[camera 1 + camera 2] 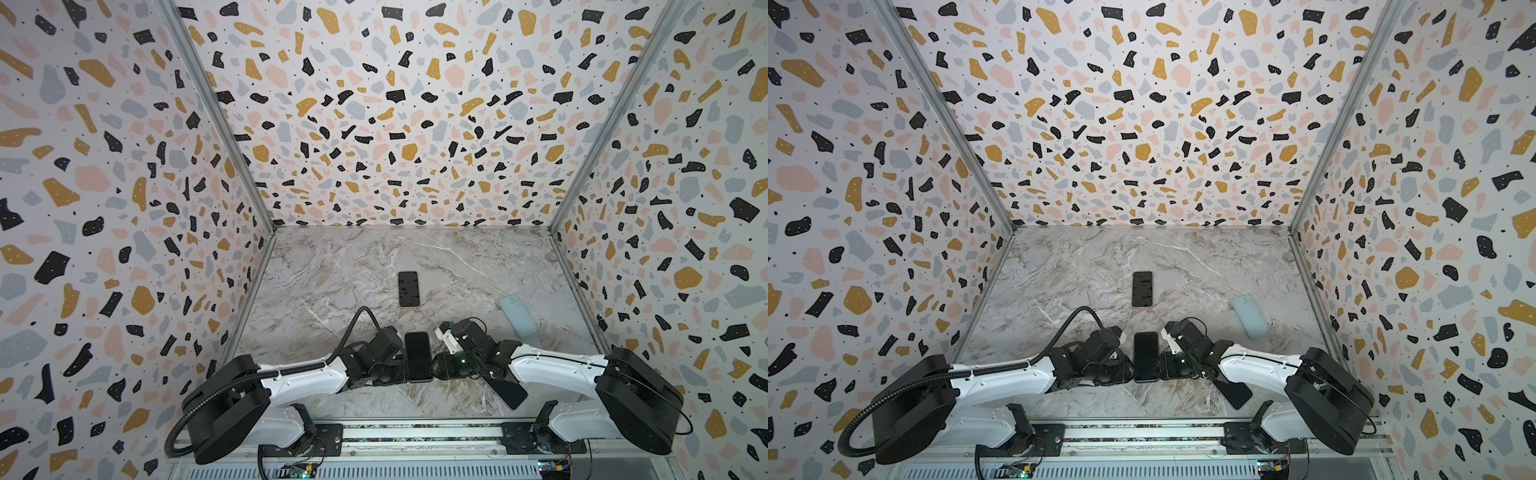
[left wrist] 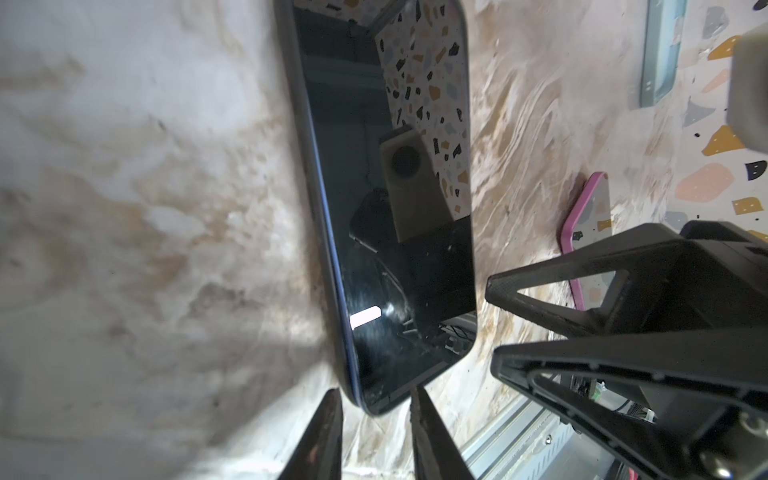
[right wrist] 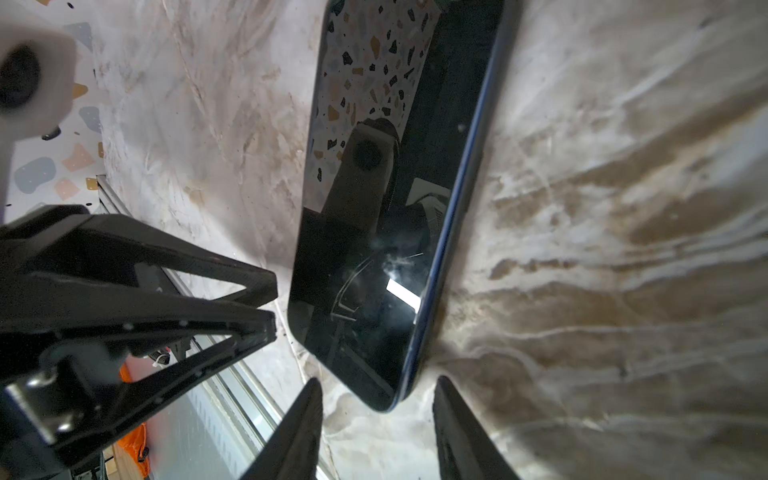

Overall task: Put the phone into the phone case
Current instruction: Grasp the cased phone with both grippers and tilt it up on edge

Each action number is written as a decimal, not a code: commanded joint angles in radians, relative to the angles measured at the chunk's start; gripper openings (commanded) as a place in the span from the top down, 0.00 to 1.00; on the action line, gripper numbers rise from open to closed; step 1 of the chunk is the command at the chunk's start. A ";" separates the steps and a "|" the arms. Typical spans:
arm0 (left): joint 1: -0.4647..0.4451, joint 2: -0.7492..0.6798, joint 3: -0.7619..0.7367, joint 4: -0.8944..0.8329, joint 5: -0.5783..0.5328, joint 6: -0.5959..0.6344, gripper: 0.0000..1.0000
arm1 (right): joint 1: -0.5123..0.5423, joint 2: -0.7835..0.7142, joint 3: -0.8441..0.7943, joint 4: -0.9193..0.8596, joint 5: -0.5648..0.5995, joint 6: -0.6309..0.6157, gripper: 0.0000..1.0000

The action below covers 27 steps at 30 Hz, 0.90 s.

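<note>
The dark phone (image 1: pixel 417 355) lies flat on the worktop (image 1: pixel 353 266) between the two end effectors, which sit at its near end, one at each long edge. The left end effector (image 3: pixel 274 308) has its jaws a little apart, and the right end effector (image 2: pixel 491 320) has them wider. In the wrist views their tips lie just beside the phone's rim, and neither holds anything. The light-blue case (image 1: pixel 518 316) lies beyond the right end effector, off to its outer side and well apart. A pink-edged phone (image 1: pixel 408 289) lies farther ahead of both.

The step looks like securing the phone for a lift. Each tip should meet a straight edge, not a rounded corner. Both sides should close together so the glossy slab neither spins nor skids, and the lift should stay level.
</note>
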 commanded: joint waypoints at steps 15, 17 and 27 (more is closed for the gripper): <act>-0.030 0.048 0.024 0.004 -0.012 -0.036 0.79 | 0.018 0.008 -0.016 0.052 -0.032 0.012 0.54; -0.030 0.048 0.026 0.007 -0.010 -0.033 0.82 | 0.025 0.019 -0.015 0.062 -0.035 0.016 0.54; -0.035 0.045 0.040 0.003 -0.021 -0.025 0.89 | 0.038 0.052 -0.008 0.075 -0.044 0.017 0.54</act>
